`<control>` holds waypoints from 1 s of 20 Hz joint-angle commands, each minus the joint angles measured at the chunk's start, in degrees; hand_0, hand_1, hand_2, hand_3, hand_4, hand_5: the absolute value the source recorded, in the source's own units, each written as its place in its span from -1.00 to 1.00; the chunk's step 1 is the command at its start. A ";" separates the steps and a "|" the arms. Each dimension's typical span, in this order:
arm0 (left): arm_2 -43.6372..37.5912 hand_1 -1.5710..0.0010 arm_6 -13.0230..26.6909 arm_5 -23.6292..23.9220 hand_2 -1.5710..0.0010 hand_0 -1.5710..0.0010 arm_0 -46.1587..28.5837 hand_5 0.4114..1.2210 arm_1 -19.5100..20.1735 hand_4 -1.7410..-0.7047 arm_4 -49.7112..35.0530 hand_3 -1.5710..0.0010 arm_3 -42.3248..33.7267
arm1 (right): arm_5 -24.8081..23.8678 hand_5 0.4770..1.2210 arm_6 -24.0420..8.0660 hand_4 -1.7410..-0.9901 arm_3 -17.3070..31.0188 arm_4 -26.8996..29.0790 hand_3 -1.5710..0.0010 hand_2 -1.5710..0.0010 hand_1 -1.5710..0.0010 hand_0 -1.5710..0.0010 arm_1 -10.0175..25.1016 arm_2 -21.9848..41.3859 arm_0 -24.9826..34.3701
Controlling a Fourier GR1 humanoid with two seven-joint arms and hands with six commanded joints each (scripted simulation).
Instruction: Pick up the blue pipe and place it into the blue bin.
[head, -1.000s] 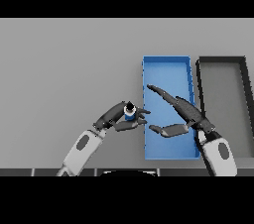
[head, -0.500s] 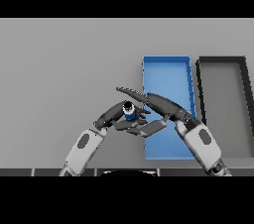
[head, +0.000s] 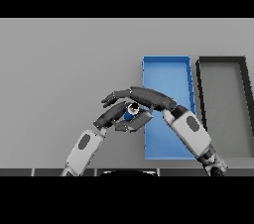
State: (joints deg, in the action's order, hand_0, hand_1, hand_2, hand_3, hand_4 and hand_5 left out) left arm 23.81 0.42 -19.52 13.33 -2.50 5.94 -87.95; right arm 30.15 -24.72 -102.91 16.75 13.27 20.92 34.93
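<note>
The blue pipe [head: 130, 114] is held a little above the grey table, just left of the blue bin [head: 166, 75], with its ring-shaped end facing up. My left hand [head: 110, 117] comes in from the lower left and its fingers are curled round the pipe. My right hand [head: 149, 98] reaches left from over the blue bin. Its slightly curled fingers reach past the far side of the pipe and the left hand, and its thumb [head: 135, 125] sits below the pipe. Most of the pipe is hidden between the two hands.
A black bin [head: 222, 100] stands right of the blue bin, side by side with it. My right forearm [head: 191, 131] crosses the near part of the blue bin. Open grey table [head: 64, 69] stretches to the left and back.
My right hand has swung left from over the blue bin to the pipe and my left hand. The left hand with the pipe has barely moved.
</note>
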 commanded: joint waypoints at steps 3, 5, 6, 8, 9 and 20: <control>-0.27 -1.00 0.98 0.38 -1.00 -1.00 0.71 1.00 -0.34 -0.81 1.17 -1.00 0.09 | -0.59 -0.80 0.83 -0.39 1.09 -0.28 -0.11 -0.33 -0.29 -0.29 -1.92 0.97 -0.08; -0.92 -1.00 -0.02 -0.64 -1.00 -1.00 -0.09 1.00 -1.27 -0.88 -0.23 -0.94 0.25 | -1.10 -0.53 1.79 -0.57 0.88 0.97 -0.30 -0.57 -0.55 -0.55 -2.47 1.33 -0.80; -1.42 -1.00 0.06 -1.05 -1.00 -1.00 -0.22 1.00 -1.82 -0.90 -0.64 -0.95 -0.03 | -1.71 -0.23 3.06 -0.64 0.63 1.62 -0.40 -0.66 -0.64 -0.64 -2.70 1.86 -1.15; -2.19 -1.00 0.80 -2.25 -1.00 -1.00 -0.51 1.00 -1.92 -0.93 -1.12 -0.90 -0.78 | -2.50 0.21 4.58 -0.75 0.85 2.00 -0.59 -0.78 -0.77 -0.77 -2.34 2.96 -0.60; -2.86 -1.00 0.89 -2.99 -1.00 -1.00 -0.02 1.00 -2.38 -0.95 -1.21 -0.86 -0.02 | -3.18 0.37 5.64 -0.80 0.89 1.53 -0.66 -0.82 -0.81 -0.81 -2.01 3.58 -0.64; -3.65 -0.37 -1.58 -3.65 -0.32 -0.49 -1.65 1.00 -2.99 -0.49 6.44 -0.19 -1.94 | -8.00 0.95 10.76 -0.98 0.05 -2.32 -0.97 -0.98 -0.98 -0.98 -0.69 5.60 -0.72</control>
State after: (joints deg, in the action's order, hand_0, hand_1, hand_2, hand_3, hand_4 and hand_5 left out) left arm 20.14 -1.00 -23.27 11.67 -5.49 12.53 -89.88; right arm 22.28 -13.72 -102.87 14.35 12.56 26.50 34.22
